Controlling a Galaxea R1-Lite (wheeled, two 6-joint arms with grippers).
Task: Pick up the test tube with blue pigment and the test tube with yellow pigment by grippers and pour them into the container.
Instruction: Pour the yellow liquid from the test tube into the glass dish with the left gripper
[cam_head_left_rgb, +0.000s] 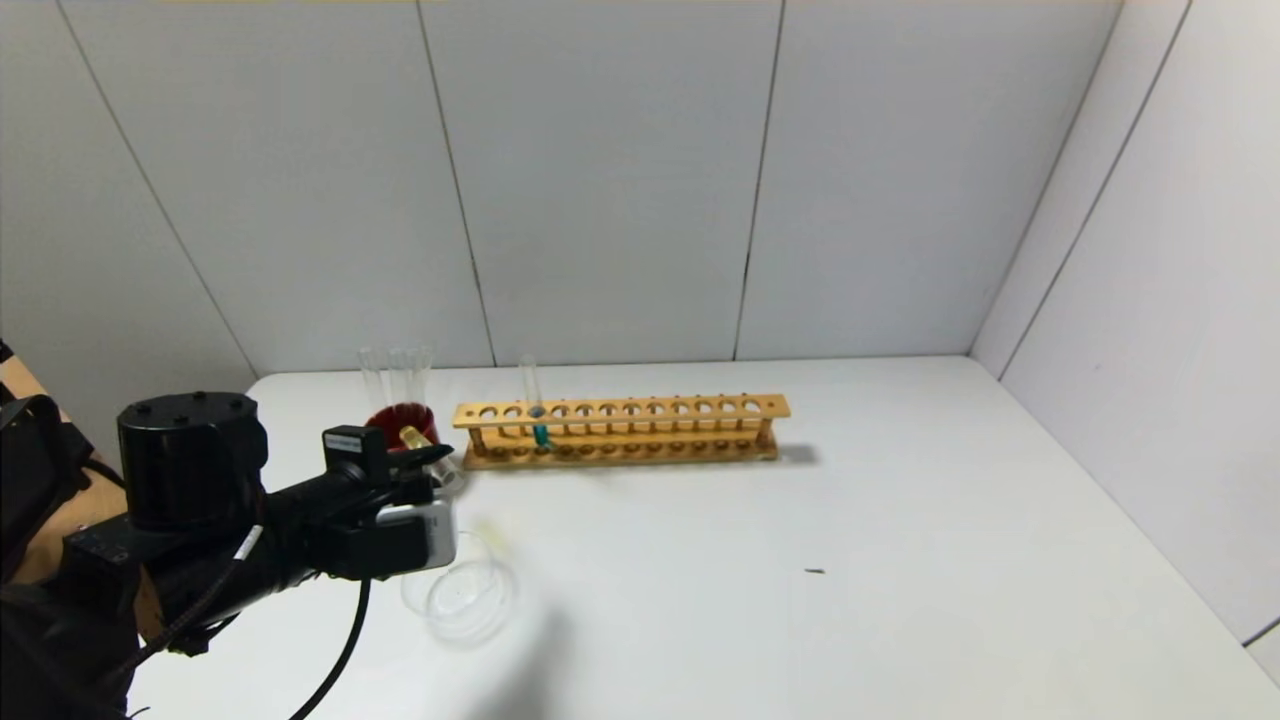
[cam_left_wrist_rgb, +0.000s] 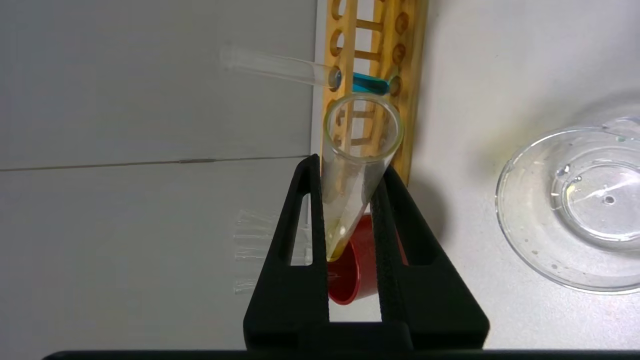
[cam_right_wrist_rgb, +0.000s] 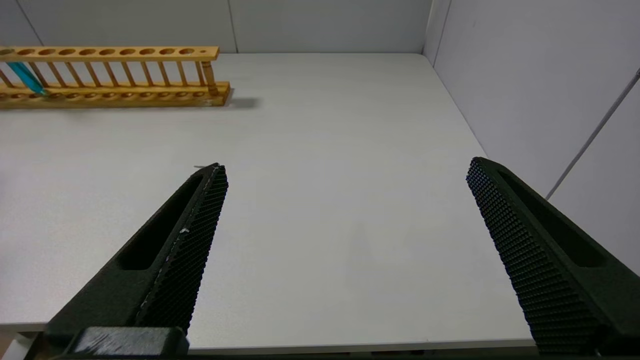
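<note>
Head view gives me a white tabletop (cam_head_left_rgb: 900, 560) boxed in by pale grey panelled walls (cam_head_left_rgb: 620, 180) at the back and on the right, with thin dark seams between the panels. A small dark speck (cam_head_left_rgb: 815, 571) lies on the bare surface right of centre. My left gripper (cam_left_wrist_rgb: 350, 200) sits over the table's left side, its jaws clamped on the test tube with yellow pigment (cam_left_wrist_rgb: 356, 165), which is tilted with its open mouth towards the wooden rack (cam_head_left_rgb: 620, 432). The container (cam_head_left_rgb: 470, 598), a shallow clear dish, rests on the table just below and beside that gripper. The test tube with blue pigment (cam_head_left_rgb: 534, 400) stands in the rack near its left end. A red cup (cam_head_left_rgb: 402, 422) with colourless tubes (cam_head_left_rgb: 396, 372) sits left of the rack. Right wrist view shows my right gripper (cam_right_wrist_rgb: 345, 235) spread wide over bare table, holding nothing, well apart from the rack.
</note>
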